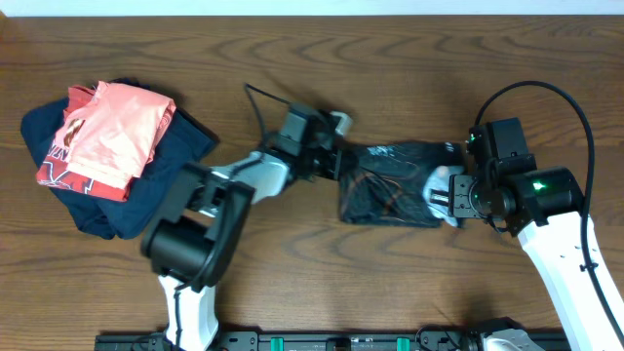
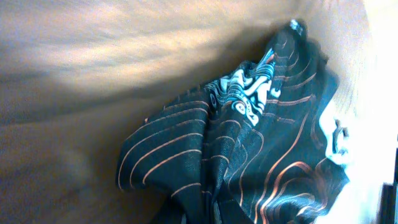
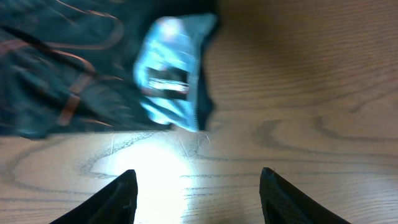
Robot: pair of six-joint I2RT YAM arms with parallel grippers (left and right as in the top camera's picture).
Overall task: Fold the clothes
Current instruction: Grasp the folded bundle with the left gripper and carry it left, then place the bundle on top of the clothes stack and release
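The clothes [image 1: 390, 190], a black garment with fine red and white wavy lines, lie bunched in a rough rectangle at the table's middle right. My left gripper [image 1: 336, 161] is at its left edge, shut on a pinch of the fabric [image 2: 249, 211]. The cloth fans out from the jaws in the left wrist view, with a white logo [image 2: 242, 93] showing. My right gripper [image 1: 441, 193] is open and empty at the garment's right edge. In the right wrist view its fingers [image 3: 199, 186] hover over bare wood just short of the garment [image 3: 68, 68] and its pale inner neck label [image 3: 168, 74].
A salmon-pink shirt with red print [image 1: 112, 132] lies folded on a navy-blue garment [image 1: 146, 185] at the left of the wooden table [image 1: 292, 273]. A black cable [image 1: 255, 97] loops behind the left wrist.
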